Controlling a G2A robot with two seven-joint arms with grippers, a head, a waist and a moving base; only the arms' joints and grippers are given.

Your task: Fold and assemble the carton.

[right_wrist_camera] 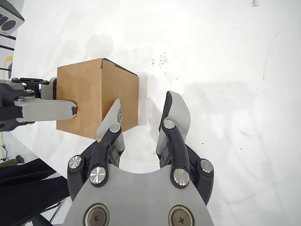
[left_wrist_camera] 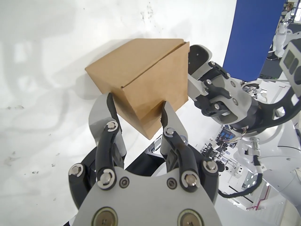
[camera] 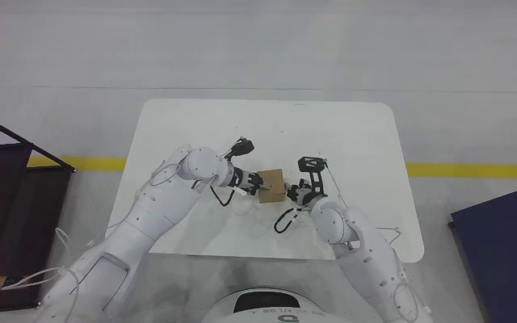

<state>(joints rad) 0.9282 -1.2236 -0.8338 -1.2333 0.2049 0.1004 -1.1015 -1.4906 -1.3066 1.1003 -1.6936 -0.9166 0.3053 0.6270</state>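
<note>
My left gripper (left_wrist_camera: 137,100) is clamped across one corner of the carton (left_wrist_camera: 145,76), a finger on either side of it. My right gripper (right_wrist_camera: 143,98) is partly open, released. One of its fingers lies just beside the carton's opposite face, the other over bare table (camera: 339,137). The carton, closed into a box, sits between my two grippers near the table's middle.
</note>
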